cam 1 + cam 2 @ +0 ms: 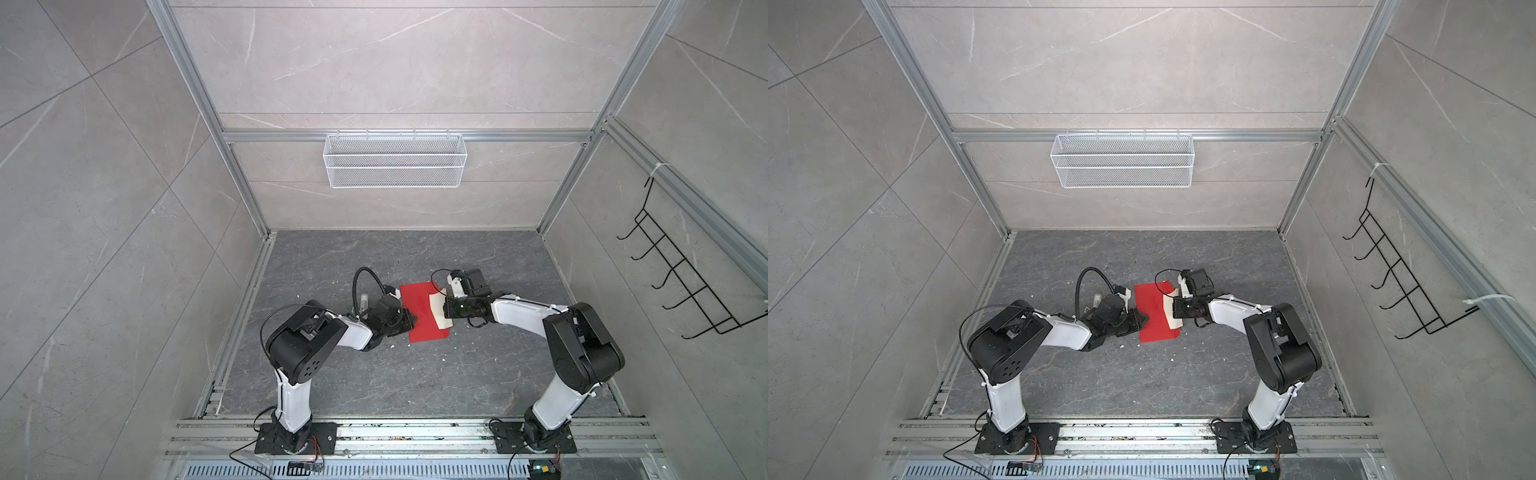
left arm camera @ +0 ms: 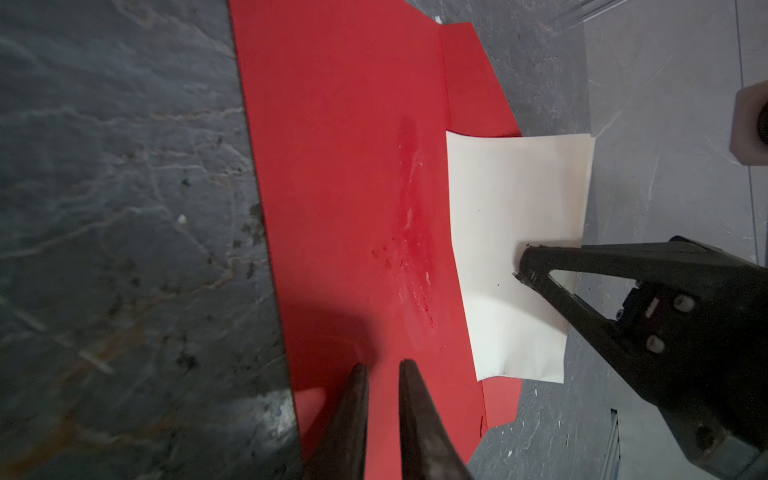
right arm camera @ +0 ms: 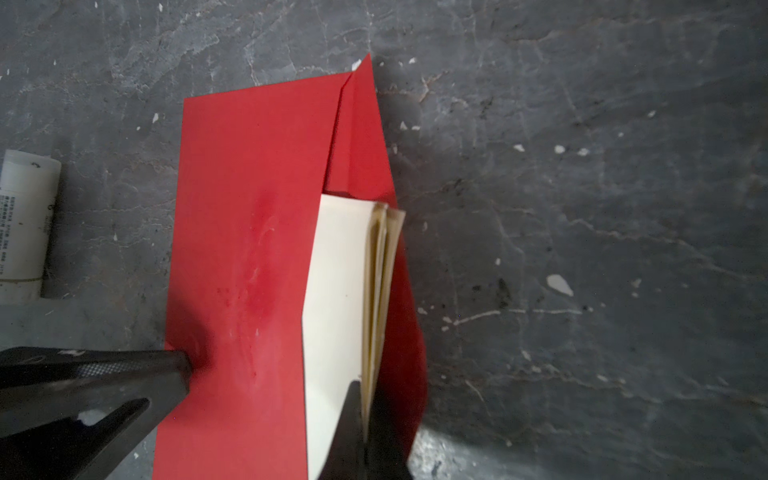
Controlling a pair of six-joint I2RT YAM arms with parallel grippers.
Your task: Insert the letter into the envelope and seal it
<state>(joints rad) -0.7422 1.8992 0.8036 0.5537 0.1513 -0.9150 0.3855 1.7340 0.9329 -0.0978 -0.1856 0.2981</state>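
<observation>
**Sliding the letter home: 2 grippers, 1 pocket**

The envelope (image 1: 419, 307) lies flat near the middle of the table (image 1: 374, 374), well clear of all 4 edges. Its flap (image 3: 365, 137) is opened out on the side toward my right arm. The letter (image 3: 336, 291), folded into several layers, is only part-way in. 1 long edge has gone under the red front panel at the mouth, and the rest lies out over the flap.

My right gripper (image 3: 363, 395) is pinched tight on the folded layers, near the middle of the exposed edge. My left gripper (image 2: 382, 365) stands with a narrow gap between its jaws and nothing in it. Its tips are down at the envelope's opposite long edge and seem to rest on the paper.

I judge the step in hand to be the push. To do it well, I should:

- drive the letter low and level with the table, straight toward my left gripper;
- let the left tips pin the envelope so it cannot skid;
- watch the far corner, because the sheet may skew and snag at the flap crease;
- let go only once the outer edge has passed that crease.

A glossy smear (image 2: 411, 249) on the front panel looks like glue, so my tips should stay off it. The glue stick (image 3: 25, 224) lies near the envelope, on my left arm's side.
</observation>
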